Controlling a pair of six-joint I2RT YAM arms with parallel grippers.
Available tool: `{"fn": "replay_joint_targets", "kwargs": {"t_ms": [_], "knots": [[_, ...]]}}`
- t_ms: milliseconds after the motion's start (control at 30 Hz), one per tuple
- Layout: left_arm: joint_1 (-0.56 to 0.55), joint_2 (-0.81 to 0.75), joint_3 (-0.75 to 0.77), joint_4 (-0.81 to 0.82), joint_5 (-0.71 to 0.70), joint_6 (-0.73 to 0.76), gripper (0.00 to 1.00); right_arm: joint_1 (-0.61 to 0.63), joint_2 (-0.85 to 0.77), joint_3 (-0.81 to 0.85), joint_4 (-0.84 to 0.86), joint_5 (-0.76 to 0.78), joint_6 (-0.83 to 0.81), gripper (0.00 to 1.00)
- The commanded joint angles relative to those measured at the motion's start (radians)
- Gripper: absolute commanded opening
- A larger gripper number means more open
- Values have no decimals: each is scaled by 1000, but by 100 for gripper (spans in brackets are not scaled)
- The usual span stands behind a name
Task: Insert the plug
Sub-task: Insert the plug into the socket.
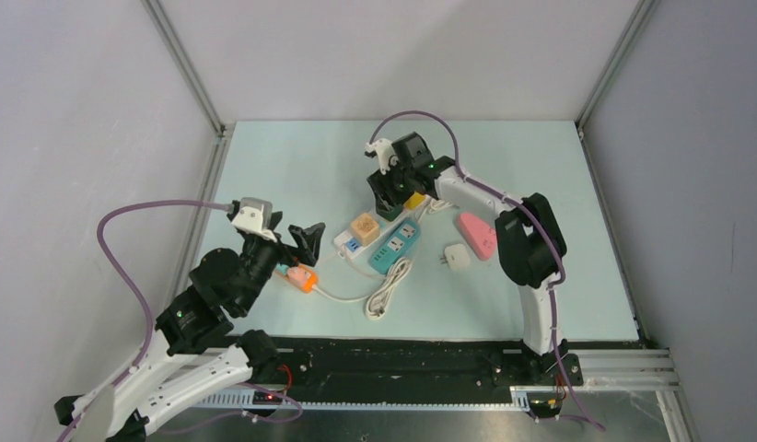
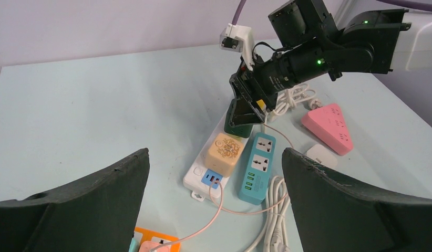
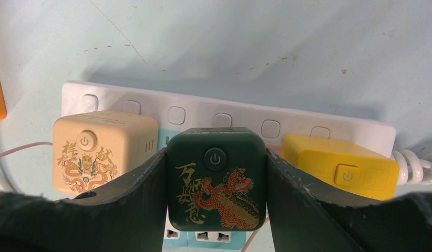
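Note:
The plug (image 3: pixel 216 178) is a dark green cube with a red and gold dragon and a power button. My right gripper (image 3: pixel 216 157) is shut on its two sides. It stands over the white power strip (image 3: pixel 224 113), between a beige cube (image 3: pixel 101 152) and a yellow cube (image 3: pixel 340 165); its prongs are hidden. The top view shows that gripper (image 1: pixel 390 204) at the strip's far end. My left gripper (image 1: pixel 296 241) hangs wide open and empty near the strip's near end (image 2: pixel 198 178), well short of the plug (image 2: pixel 239 119).
A teal power strip (image 1: pixel 394 246) lies beside the white one. A pink triangular strip (image 1: pixel 477 234) and a white adapter (image 1: pixel 457 257) lie to the right. A coiled white cable (image 1: pixel 389 287) lies in front. An orange and pink adapter (image 1: pixel 302 276) sits below my left gripper.

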Motion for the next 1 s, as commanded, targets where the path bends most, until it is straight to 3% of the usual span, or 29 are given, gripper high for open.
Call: {"fn": "replay_joint_targets", "kwargs": {"t_ms": [0, 300, 567, 967], "knots": [[2, -5, -11, 12, -27, 1, 100, 13, -52, -35, 64, -7, -48, 0], [1, -10, -14, 13, -29, -1, 100, 45, -98, -172, 178, 70, -58, 0], [1, -11, -12, 12, -26, -2, 100, 46, -124, -263, 270, 76, 45, 0], [2, -12, -15, 13, -30, -4, 100, 51, -87, -201, 157, 116, 112, 0]]}}
